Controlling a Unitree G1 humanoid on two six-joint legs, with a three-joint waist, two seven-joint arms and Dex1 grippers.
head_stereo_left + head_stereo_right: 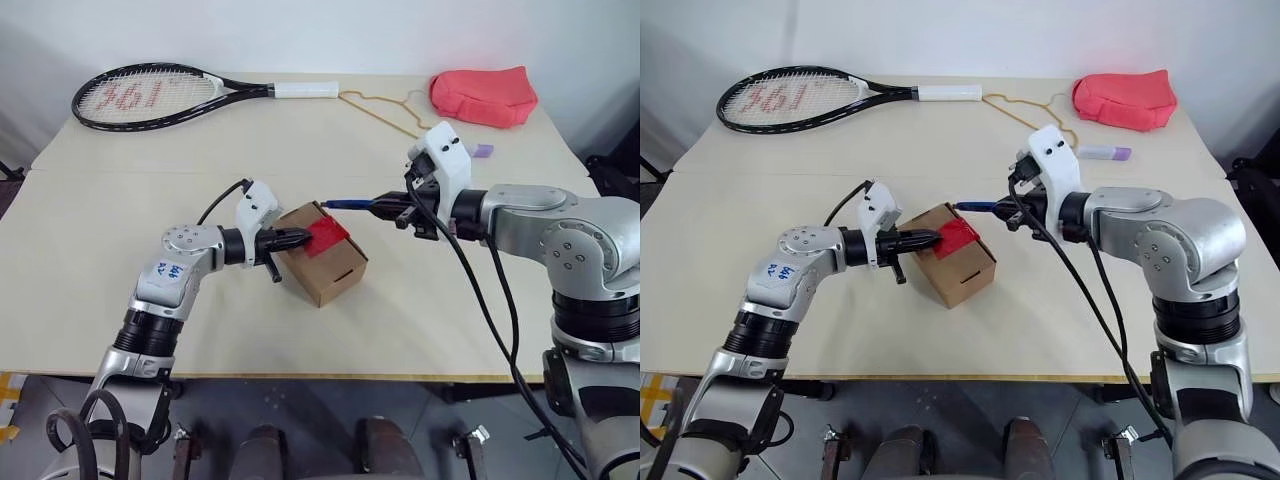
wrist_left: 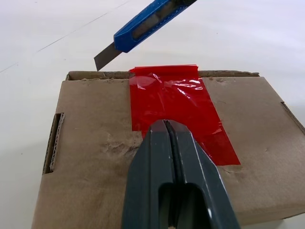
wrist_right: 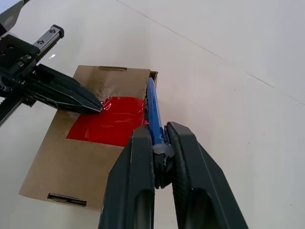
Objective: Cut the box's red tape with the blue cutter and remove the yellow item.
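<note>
left hand (image 2: 167, 131) closed, on red tape (image 2: 178, 107) | right hand (image 3: 159, 143) grips blue cutter (image 3: 153, 114)

A cream table (image 1: 120, 260) is seen; on it are laid a racket (image 1: 150, 97) upper left, a wire hanger (image 1: 385, 108), a red pouch (image 1: 484, 96) upper right, a white-and-purple tube (image 1: 1105, 153), and the box (image 1: 325, 262) at centre.

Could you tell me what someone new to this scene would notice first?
Near the middle of the table, the right gripper holds the blue cutter, its bare blade poised at the far edge of the box. The left gripper, fingers shut, presses its tip on the red tape across the box's top. At the far edge lie a tennis racket and a red pouch.
</note>
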